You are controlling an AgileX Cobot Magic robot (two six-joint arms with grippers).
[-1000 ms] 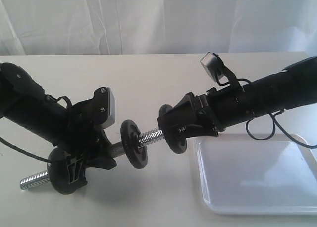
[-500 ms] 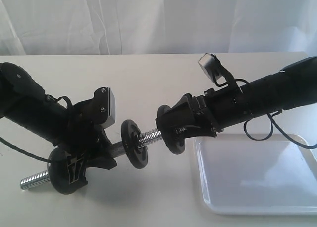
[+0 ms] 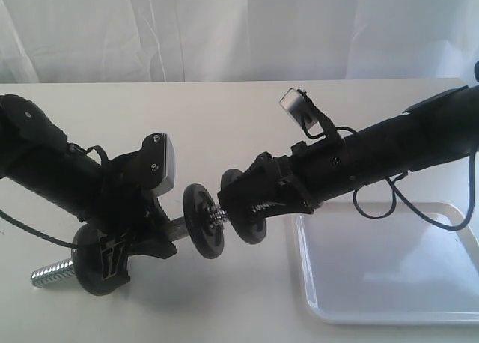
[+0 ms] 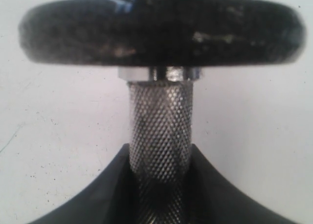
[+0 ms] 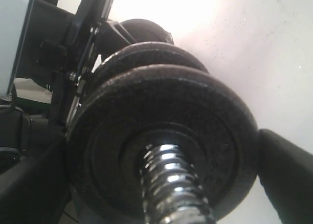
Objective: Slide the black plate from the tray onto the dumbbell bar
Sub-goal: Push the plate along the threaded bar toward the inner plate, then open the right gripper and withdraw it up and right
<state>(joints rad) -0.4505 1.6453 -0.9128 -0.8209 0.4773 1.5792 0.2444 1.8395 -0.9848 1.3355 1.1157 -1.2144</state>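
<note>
My left gripper (image 3: 161,237) is shut on the knurled middle of the dumbbell bar (image 4: 159,128), holding it tilted above the table. One black disc (image 3: 97,259) sits on the bar's lower left part and a second disc (image 3: 203,220) just right of the left gripper. My right gripper (image 3: 238,197) is shut on the black plate (image 3: 251,225), with a finger (image 5: 288,172) at its rim. The threaded end (image 5: 172,185) passes through the plate's (image 5: 161,131) centre hole. The plate stands close to the second disc. The white tray (image 3: 389,272) lies at the lower right with nothing on it.
The bar's chrome threaded end (image 3: 46,272) sticks out low at the left, near the tabletop. A white curtain hangs behind the table. The right arm's cable (image 3: 408,208) loops over the tray's far rim.
The right gripper has moved left with the black plate, sliding it along the threaded end towards the second disc. The left arm and bar have stayed put.
</note>
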